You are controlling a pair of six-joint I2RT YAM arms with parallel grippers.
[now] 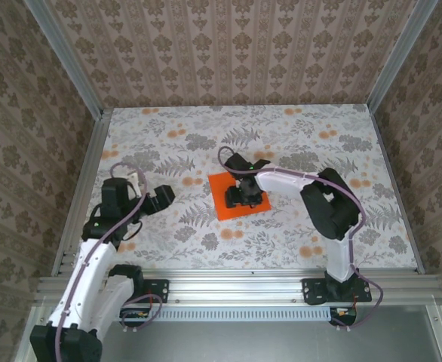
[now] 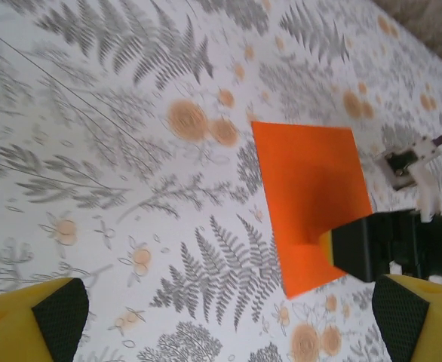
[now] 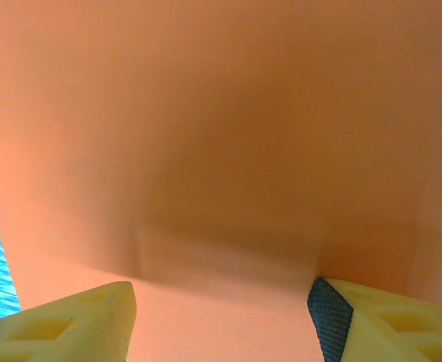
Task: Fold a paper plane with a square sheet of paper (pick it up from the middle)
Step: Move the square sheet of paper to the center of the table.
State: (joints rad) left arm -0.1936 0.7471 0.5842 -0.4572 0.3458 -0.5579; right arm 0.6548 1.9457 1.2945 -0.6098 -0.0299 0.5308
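**Right gripper down on the orange sheet, left one waiting wide**

Floral grey-and-orange cloth covers the bench [image 1: 153, 249], and patterned wallpaper [image 1: 228, 53] closes it in on three sides. The square sheet of paper [image 1: 221, 202] lies flat near the middle of the bench, turned slightly off square to its edges.

My right gripper [image 1: 245, 200] is planted on the sheet, a little toward the 3 o'clock side of its centre, with the arm reaching in from 4 o'clock. From that wrist, the orange paper [image 3: 221, 113] spreads across everything ahead. The right gripper [image 3: 221, 294] has its jaws well apart, both tips down on the paper. Between them the sheet shows a faint shadowed swell with short creases at either end. I cannot tell whether it is lifted at all.

My left gripper [image 1: 164, 196] hovers at 9 o'clock of the sheet, well apart from it and touching nothing. Its jaws gape fully wide. From the left gripper [image 2: 228, 324], the sheet [image 2: 311, 181] lies toward 3 o'clock.
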